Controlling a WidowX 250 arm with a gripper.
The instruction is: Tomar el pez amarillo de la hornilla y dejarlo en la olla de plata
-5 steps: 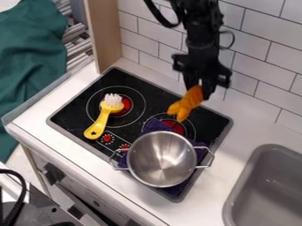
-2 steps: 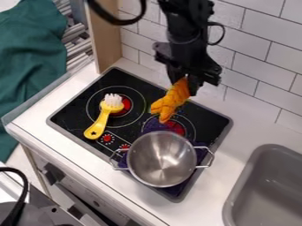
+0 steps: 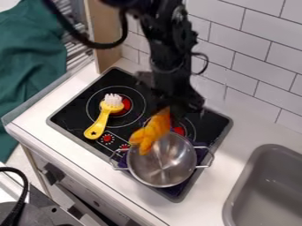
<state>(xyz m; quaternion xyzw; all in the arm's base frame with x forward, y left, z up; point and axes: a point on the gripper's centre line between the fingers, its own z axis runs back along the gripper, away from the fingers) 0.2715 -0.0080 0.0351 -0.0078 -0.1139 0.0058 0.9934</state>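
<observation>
My gripper (image 3: pixel 167 107) is closed on the yellow fish (image 3: pixel 152 132), gripping its upper end. The fish hangs aslant from me, its lower end toward the view's lower left, in front of the upper-left rim of the silver pot (image 3: pixel 166 165). I cannot tell whether fish and rim touch.

The pot stands just below my hand in the view, upright, a handle on either side, with a purple cloth (image 3: pixel 201 154) under it. Just beside my fingertips, to the right and a little lower, part of a red burner centre (image 3: pixel 179 131) shows on the black stove (image 3: pixel 70 115).

Left of my hand, on the same stove, lies a yellow brush (image 3: pixel 103 120), white bristles up, its head partly over the other red centre. Beyond the stove, to my hand's lower right, is the grey sink (image 3: pixel 259 190), set in the white counter (image 3: pixel 239 145). Well apart from me, at far left, hangs a green cloth (image 3: pixel 29 70).
</observation>
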